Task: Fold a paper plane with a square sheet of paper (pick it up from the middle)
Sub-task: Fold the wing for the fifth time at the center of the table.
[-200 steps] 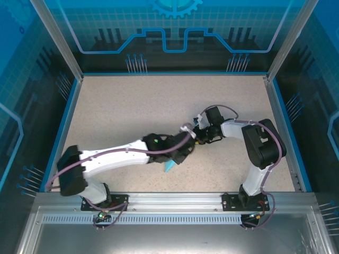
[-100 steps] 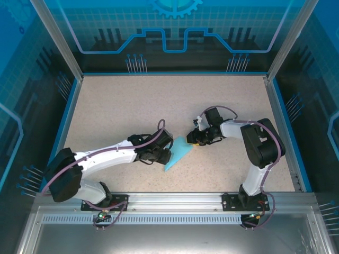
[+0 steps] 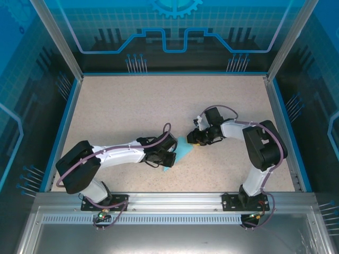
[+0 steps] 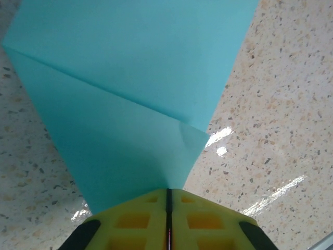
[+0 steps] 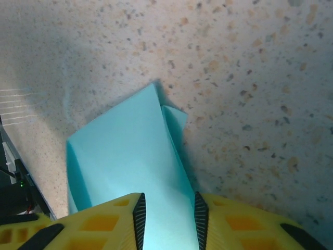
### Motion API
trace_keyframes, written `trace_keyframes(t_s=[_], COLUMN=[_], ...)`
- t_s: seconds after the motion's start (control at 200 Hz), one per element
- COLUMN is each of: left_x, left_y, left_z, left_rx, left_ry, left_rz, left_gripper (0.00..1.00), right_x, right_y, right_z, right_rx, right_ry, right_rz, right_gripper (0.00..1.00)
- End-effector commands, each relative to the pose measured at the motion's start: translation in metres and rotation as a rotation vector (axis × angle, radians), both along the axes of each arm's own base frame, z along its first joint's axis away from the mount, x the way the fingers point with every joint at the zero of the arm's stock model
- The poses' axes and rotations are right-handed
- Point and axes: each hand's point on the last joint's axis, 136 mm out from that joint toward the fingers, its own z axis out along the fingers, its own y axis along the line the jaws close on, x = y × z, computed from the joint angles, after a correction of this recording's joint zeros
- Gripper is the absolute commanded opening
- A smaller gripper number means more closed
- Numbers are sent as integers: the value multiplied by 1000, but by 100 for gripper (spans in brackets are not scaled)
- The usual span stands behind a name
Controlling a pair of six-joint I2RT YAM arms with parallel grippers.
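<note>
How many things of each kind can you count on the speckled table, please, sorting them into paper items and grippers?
Folded light-blue paper sheet: 1
Yellow-fingered two-finger grippers, left gripper and right gripper: 2
Total: 3

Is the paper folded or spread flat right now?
Folded. The paper shows a diagonal flap edge over a lower layer in the left wrist view, and stacked layers in the right wrist view.

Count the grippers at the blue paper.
2. The left gripper is shut on the paper at its near-left end; the right gripper, jaws apart, sits over its far-right end, whether pressing it I cannot tell.
</note>
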Motion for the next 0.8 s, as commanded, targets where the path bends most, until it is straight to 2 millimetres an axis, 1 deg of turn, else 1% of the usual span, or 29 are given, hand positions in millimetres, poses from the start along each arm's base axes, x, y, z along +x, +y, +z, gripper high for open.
trace_keyframes(t_s=[0.0, 0.02, 0.025, 0.04, 0.21, 0.315, 0.405, 0.46, 0.62, 0.79], left_x=[-7, -7, -7, -8, -10, -12, -14, -14, -14, -15], left_y=[-4, -5, -5, -6, -8, -11, -12, -12, -12, -11], left_z=[-14, -15, -15, -16, -23, -26, -30, -32, -31, -31], left_rx=[-18, -21, -23, -25, -32, -60, -70, -75, -95, -115], left_ry=[38, 41, 41, 43, 54, 63, 68, 67, 50, 39], left_rz=[-13, -14, -15, -16, -25, -29, -32, -33, -35, -31], left_gripper=[9, 9, 9, 8, 8, 8, 8, 8, 8, 7], right_x=[-9, -8, -12, -16, -23, -31, -39, -45, -59, -68], right_y=[1, 1, -1, -2, -2, -3, 1, 7, 25, 42], right_z=[15, 18, 15, 13, 31, 39, 44, 43, 28, 16], right_rx=[-7, -5, -10, -13, 24, 28, 62, 92, 128, 138], right_ry=[-25, -32, -21, -11, -20, -14, 0, 27, 106, 138], right_rz=[15, 15, 14, 12, -9, -29, -46, -54, -80, -81], right_gripper=[35, 35, 35, 35, 35, 34, 32, 30, 22, 16])
